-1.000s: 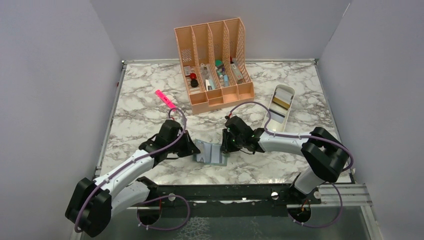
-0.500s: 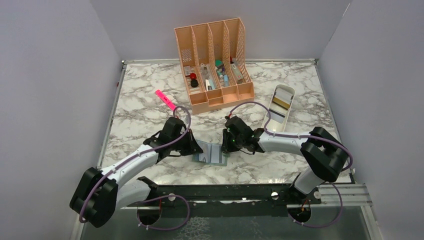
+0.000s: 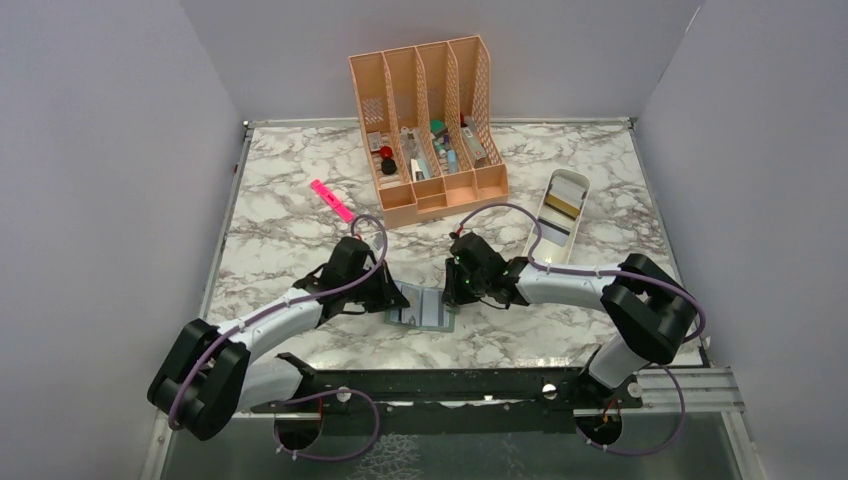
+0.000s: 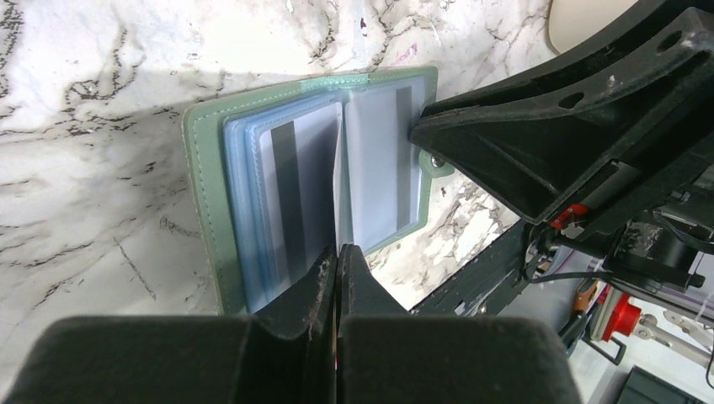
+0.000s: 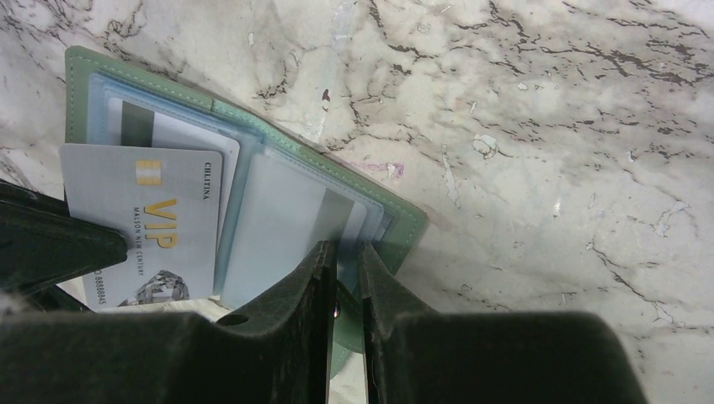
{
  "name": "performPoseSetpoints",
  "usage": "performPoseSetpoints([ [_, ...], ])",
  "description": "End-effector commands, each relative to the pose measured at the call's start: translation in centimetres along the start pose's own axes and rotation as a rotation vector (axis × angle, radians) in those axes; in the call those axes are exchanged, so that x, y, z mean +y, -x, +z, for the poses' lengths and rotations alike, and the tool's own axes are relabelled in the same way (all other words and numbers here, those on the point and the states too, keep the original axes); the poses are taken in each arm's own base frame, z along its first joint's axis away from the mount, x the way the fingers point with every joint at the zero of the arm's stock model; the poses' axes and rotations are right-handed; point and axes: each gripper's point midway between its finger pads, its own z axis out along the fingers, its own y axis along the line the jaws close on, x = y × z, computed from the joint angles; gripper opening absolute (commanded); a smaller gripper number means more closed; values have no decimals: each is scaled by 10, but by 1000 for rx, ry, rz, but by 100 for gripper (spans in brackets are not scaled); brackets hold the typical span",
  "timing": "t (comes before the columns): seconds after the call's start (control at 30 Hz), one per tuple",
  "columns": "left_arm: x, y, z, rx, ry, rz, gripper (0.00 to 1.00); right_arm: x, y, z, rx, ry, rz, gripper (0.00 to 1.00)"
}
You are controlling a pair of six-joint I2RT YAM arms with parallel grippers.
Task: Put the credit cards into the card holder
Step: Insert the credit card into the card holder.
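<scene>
On marble table [image 3: 290,200], card holder [image 4: 206,219], cards [image 4: 290,194] inside

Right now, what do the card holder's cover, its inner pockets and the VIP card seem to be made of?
Card holder cover: probably faux leather, matte grey-green, with stitching along the edge. Inner pockets: thin clear plastic, bluish; card stripes show through. VIP card: stiff plastic, it seems, pale smooth face with gold print.
</scene>
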Motion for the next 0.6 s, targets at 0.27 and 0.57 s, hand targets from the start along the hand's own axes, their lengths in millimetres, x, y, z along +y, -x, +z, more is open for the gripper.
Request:
performPoseSetpoints([
  [0.27, -17, 7, -1, -19, -83, 19, 0, -10, -6, 3, 1, -35, -21, 20],
  [0.57, -14, 6, 3, -24, -86, 20, 0, -9, -7, 3, 5, -32, -21, 20],
])
